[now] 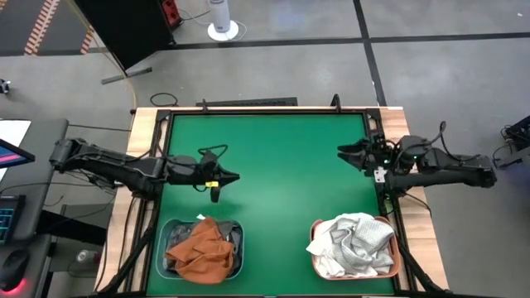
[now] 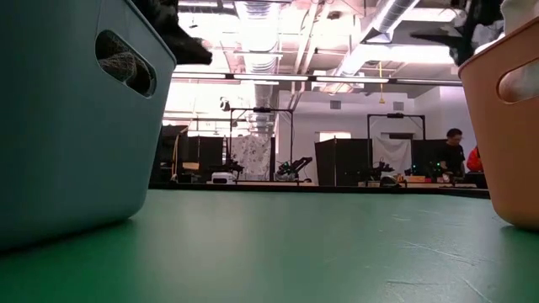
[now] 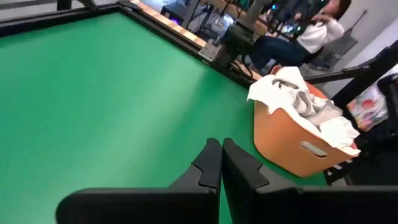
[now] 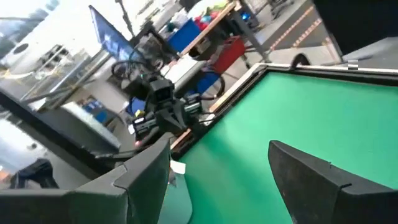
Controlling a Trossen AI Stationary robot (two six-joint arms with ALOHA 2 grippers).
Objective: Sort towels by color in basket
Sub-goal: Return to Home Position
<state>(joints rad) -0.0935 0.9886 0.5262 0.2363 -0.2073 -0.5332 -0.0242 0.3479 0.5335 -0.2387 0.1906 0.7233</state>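
Left gripper (image 1: 234,177) hangs above the left half of the green table (image 1: 281,190), fingers pressed together, holding nothing. Near edge, left: teal bin (image 2: 59,126), with a rust orange towel (image 1: 201,248) heaped on top and a dark grey towel (image 1: 234,237) showing at its right side. Near edge, right: orange bin (image 3: 283,140), filled with white and light grey towels (image 1: 352,240) (some drape over the rim). Right gripper (image 1: 341,151) hangs at the table's right edge, fingers spread, empty. No cloth lies on the table surface.
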